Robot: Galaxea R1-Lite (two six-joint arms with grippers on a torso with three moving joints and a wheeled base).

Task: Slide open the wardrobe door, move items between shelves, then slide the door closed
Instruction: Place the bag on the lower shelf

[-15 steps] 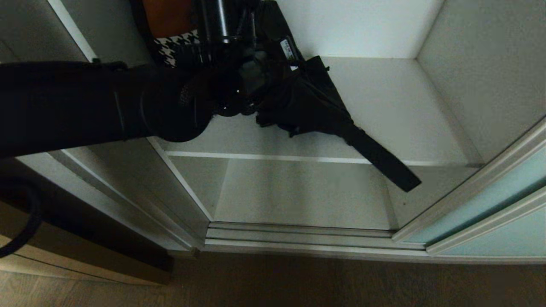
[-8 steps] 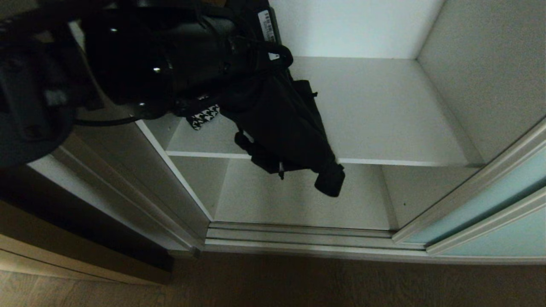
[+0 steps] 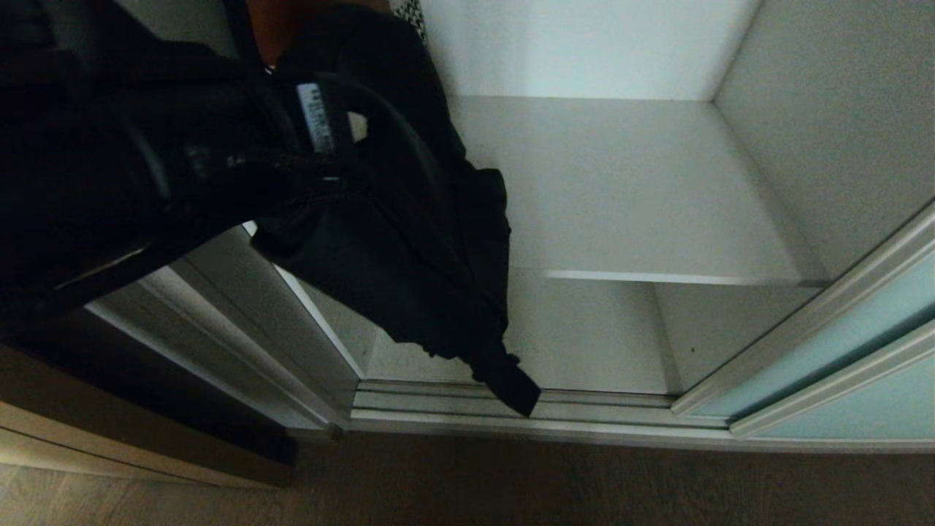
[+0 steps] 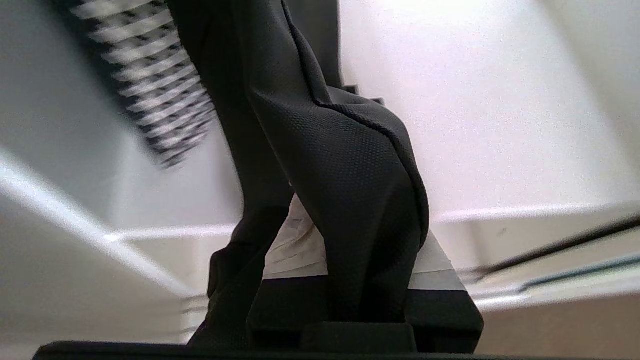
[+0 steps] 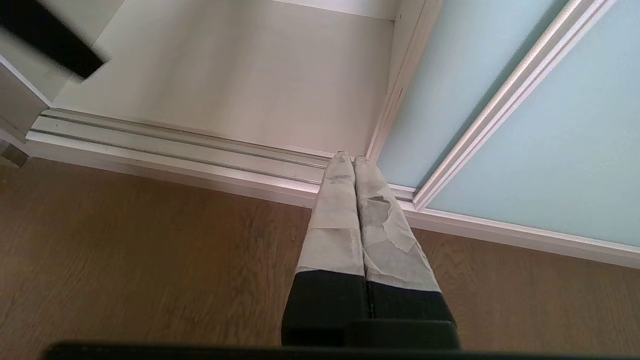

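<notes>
Black bag (image 3: pixel 409 248) hangs in front of the shelf (image 3: pixel 657 219), strap end dangling low by the floor track (image 3: pixel 621 409), likely mid-transfer. Left gripper (image 4: pixel 350 280) pinches its fabric. Houndstooth bag (image 4: pixel 160 100) sits behind. Right gripper (image 5: pixel 356 165) closed empty, parked below the shelf by the door (image 3: pixel 840 343).

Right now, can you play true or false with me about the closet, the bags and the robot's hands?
1. The left gripper is clamped on the black bag. True.
2. The black bag lies flat on the upper shelf. False: it hangs in the air in front of the shelves, its strap dangling down by the floor track.
3. The glass door covers the shelves. False: it is slid aside to the right, leaving the shelves open.
4. The right gripper is shut and holds nothing. True.
5. The checkered bag is in the right gripper. False: it is beside the black bag.
</notes>
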